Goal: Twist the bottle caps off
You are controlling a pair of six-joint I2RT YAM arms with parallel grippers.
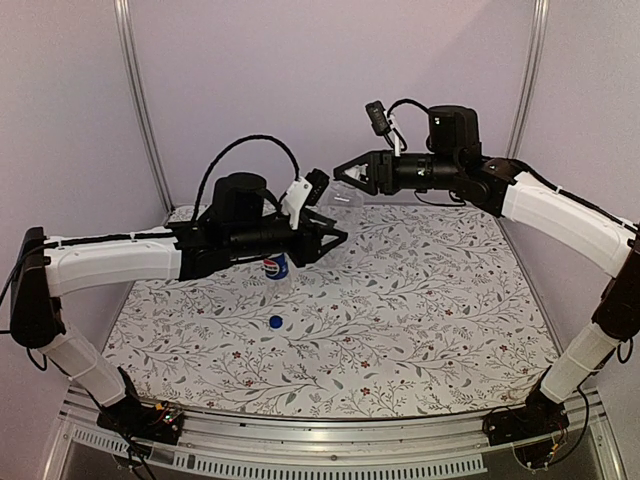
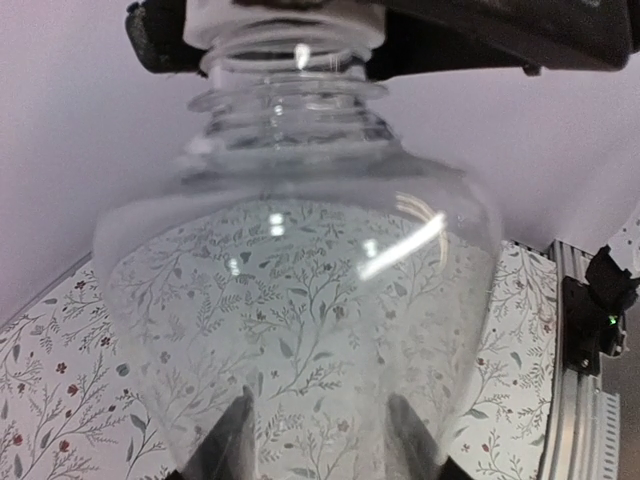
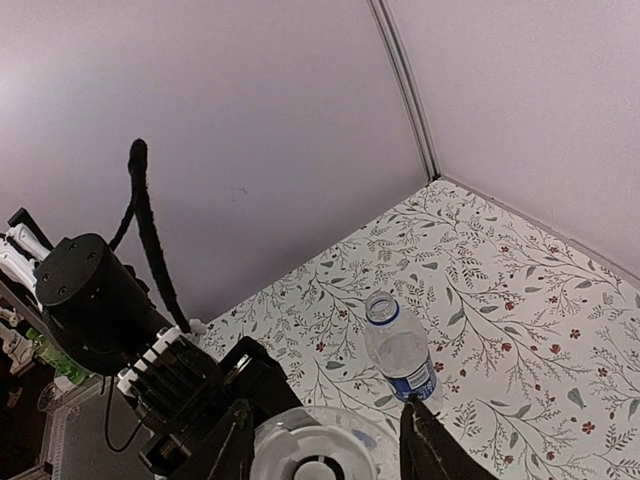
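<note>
My left gripper [image 1: 340,238] is shut on the plain clear bottle [image 2: 300,300] and holds it in the air, neck pointing away. My right gripper [image 1: 342,178] meets it from the other side. Its fingers [image 2: 160,40] are closing on both sides of the white cap [image 2: 285,15], still on the neck. In the right wrist view the cap [image 3: 318,462] lies between my right gripper's [image 3: 323,412] fingers. The Pepsi bottle [image 1: 277,266] stands on the cloth below the left arm, and its mouth is open in the right wrist view [image 3: 400,355]. The blue cap [image 1: 275,322] lies loose in front of it.
The floral tablecloth [image 1: 420,300] covers the table. Pale walls and metal posts [image 1: 140,100] close off the back and sides. An aluminium rail [image 2: 575,340] runs along the table's edge in the left wrist view.
</note>
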